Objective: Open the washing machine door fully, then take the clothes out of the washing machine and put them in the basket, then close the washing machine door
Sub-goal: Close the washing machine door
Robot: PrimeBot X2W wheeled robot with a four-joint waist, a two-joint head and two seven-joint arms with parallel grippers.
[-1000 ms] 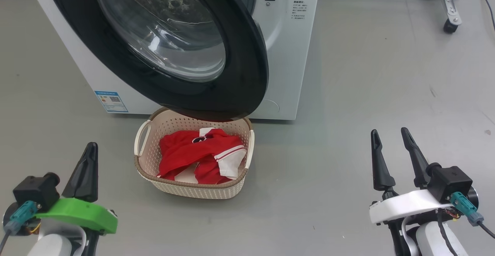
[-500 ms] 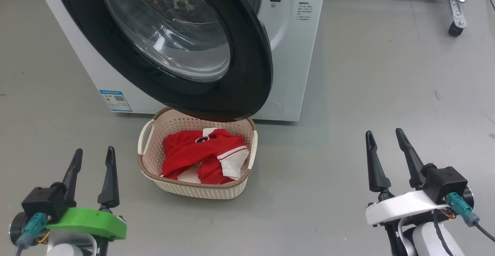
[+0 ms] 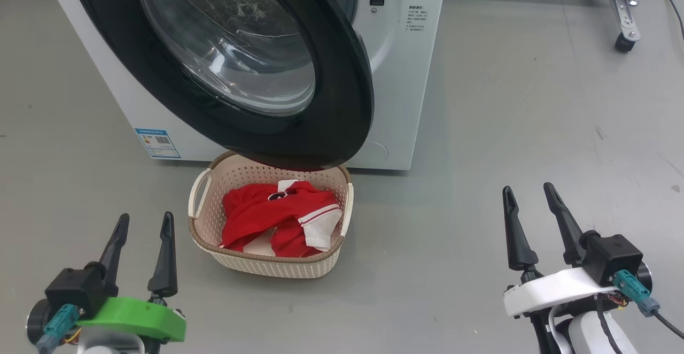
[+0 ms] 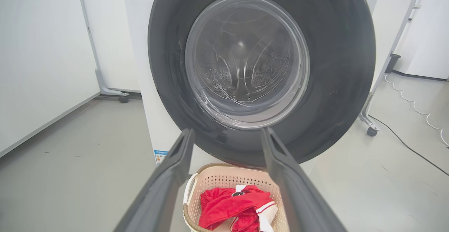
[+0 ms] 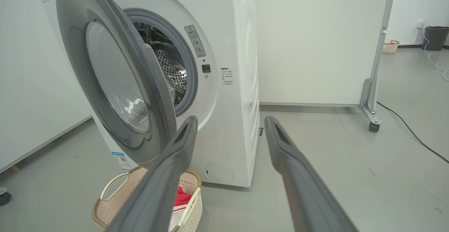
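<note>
The white washing machine [image 3: 398, 76] stands at the top of the head view. Its black washing machine door [image 3: 342, 102] hangs partly open, its lower edge over the far rim of the basket [image 3: 267, 266]. The cream basket sits on the floor in front and holds the red clothes [image 3: 256, 215] with white trim. My left gripper [image 3: 146, 216] is open and empty, low and left of the basket. My right gripper [image 3: 527, 188] is open and empty, well to the right. The left wrist view faces the door [image 4: 336, 67] and the basket [image 4: 224, 183]. The right wrist view shows the door [image 5: 154, 95] edge-on and the bare drum [image 5: 168, 67].
A blue sticker [image 3: 156, 143] marks the machine's lower left front. A white panel on a castered metal foot [image 3: 622, 38] stands to the machine's right, with a cable [image 5: 410, 134] on the grey floor beyond it. Open floor lies around both grippers.
My left gripper has gone from shut to open, and shows a little further right in the head view. The head camera shifted slightly. The door, basket and clothes have stayed put.
</note>
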